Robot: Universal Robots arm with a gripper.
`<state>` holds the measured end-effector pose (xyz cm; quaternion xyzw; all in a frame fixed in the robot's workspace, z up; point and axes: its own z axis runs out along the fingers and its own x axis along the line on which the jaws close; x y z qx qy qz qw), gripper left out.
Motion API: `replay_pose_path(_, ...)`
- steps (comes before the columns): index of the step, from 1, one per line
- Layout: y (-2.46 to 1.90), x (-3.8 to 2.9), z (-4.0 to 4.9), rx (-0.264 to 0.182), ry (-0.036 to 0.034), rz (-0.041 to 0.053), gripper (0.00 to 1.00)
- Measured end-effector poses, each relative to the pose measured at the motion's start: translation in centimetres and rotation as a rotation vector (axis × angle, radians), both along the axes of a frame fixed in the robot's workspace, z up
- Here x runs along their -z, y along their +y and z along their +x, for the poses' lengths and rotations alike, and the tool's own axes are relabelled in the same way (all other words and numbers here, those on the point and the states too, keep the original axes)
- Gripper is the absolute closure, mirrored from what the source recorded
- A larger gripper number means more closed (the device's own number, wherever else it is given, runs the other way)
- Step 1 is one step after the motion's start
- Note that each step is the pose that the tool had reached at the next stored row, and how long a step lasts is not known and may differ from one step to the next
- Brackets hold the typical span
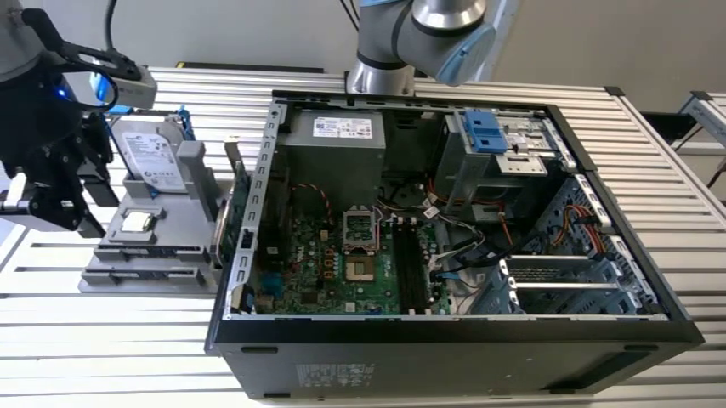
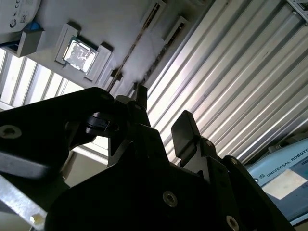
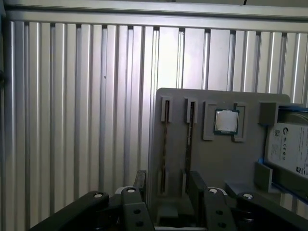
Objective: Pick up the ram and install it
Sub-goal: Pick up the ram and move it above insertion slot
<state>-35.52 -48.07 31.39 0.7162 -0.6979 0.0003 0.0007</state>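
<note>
Though poised near the holder [image 3: 226,161] with the gripper [image 3: 167,182] spread, has lifted nothing: judged early in the task, with both pick-up and install left to do. Finds the ram [image 3: 191,139] on edge in the holder slot nearer the processor [image 3: 225,121], showing as a thin dark strip in the first wrist view and as a dotted dark line past the processor in the second wrist view. Cannot vouch for a second stick in the neighbouring slot [image 3: 166,134]. Places the holder near the bench [image 1: 114,340] edge at the exterior view's left, just beside the open case [image 1: 454,357] in the bench's middle. Puts the hard drive [image 1: 153,153] at the holder's end away from the slots, with the processor between. Shows long black sockets [image 1: 411,263] on the board inside the case, seemingly unfilled, so gives no sign of any install. As for the gripper: fingers [image 3: 195,185] well apart, wide enough to take a thin stick between them with room to spare, clamped on nothing. Touches neither ram nor holder as far as can be told; hangs above and apart from both, off toward the bench edge at the exterior view's left. Frames the slot end of the holder between the fingers in the first wrist view, suggesting, as a judgement only, the approach step of the pick-up.
</note>
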Motion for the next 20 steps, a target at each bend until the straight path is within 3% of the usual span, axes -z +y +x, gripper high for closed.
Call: replay_pose_path(20, 0.26, 1.51, 0.09, 0.0, 0.0, -0.0028, 0.0)
